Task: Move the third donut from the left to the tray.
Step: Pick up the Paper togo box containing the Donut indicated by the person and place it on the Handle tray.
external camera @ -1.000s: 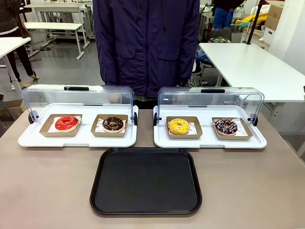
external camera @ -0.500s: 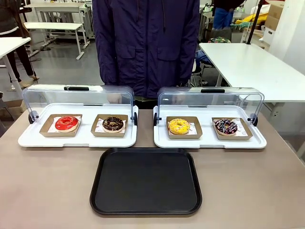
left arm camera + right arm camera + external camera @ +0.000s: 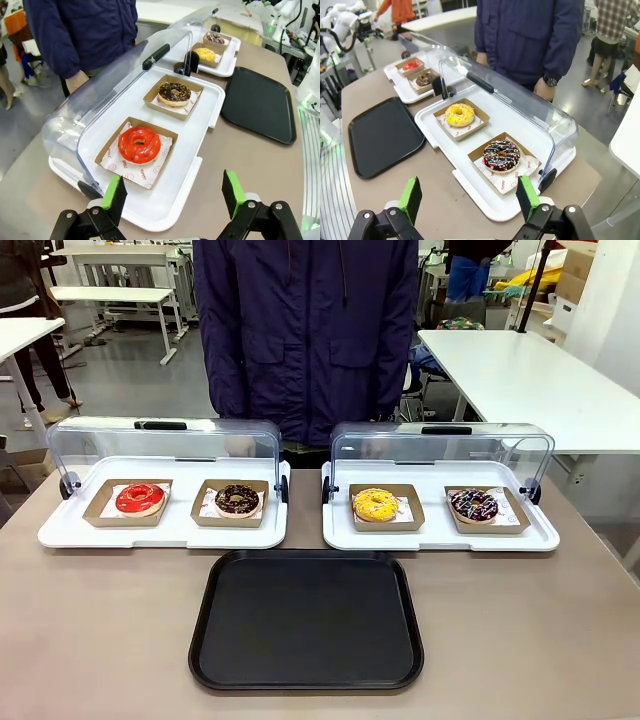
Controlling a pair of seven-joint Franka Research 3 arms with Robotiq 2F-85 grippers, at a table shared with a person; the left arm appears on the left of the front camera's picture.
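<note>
The third donut [image 3: 375, 504] has bright yellow icing and sits on a brown cardboard square in the right white tray; it also shows as the yellow donut [image 3: 459, 114] and, far off, the yellow donut [image 3: 205, 54]. The black tray [image 3: 306, 620] lies bare at the table's front middle, seen too as the tray [image 3: 382, 136] and the tray [image 3: 259, 103]. My left gripper [image 3: 173, 197] hangs open short of the left white tray, well away from the red donut [image 3: 139, 144]. My right gripper [image 3: 469, 196] hangs open short of the right white tray.
Two white trays [image 3: 60, 530] [image 3: 538, 535] with raised clear lids stand side by side behind the black tray. They also hold a red donut [image 3: 140, 498] and chocolate donuts [image 3: 237, 499] [image 3: 473, 504]. A person in a dark jacket [image 3: 305, 330] stands at the far edge.
</note>
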